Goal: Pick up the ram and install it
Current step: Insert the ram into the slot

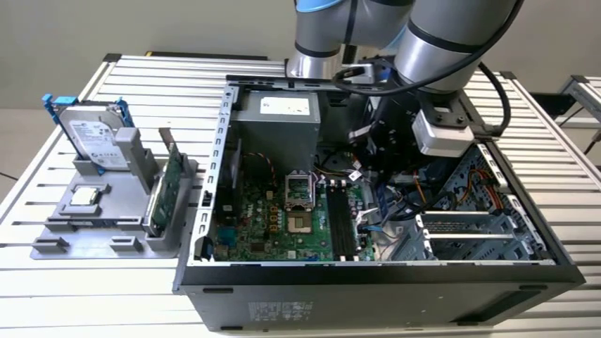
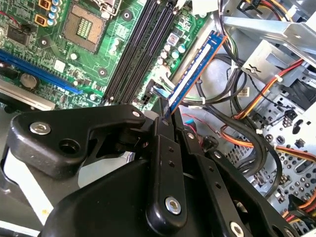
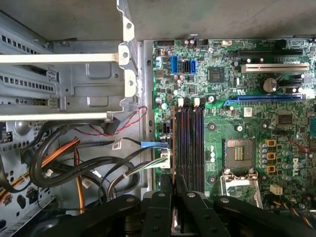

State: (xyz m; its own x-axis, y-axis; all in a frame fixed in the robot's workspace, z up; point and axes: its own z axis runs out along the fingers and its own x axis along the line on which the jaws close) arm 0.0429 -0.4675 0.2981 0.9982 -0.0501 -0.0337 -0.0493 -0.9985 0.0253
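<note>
The arm reaches down into the open computer case (image 1: 225, 183), its gripper (image 2: 165, 118) low over the green motherboard (image 3: 237, 133). In the second wrist view the black fingers (image 2: 168, 163) are closed tight around the middle of the ram (image 2: 195, 66), a slim blue stick that juts out from them at a slant above the board. In the first wrist view the ram (image 3: 173, 143) is seen edge-on as a thin line, lying along the black memory slots (image 3: 190, 133) on their cable-side edge; it seems to sit just above the outermost slot rather than in it, though that is hard to judge from here. Loose black and orange cables (image 3: 64, 158) lie beside the board. In the exterior view a grey holder (image 1: 103, 218) stands on the table outside the case, carrying a silver hard drive (image 1: 94, 137) and a green card (image 1: 165, 186).
</note>
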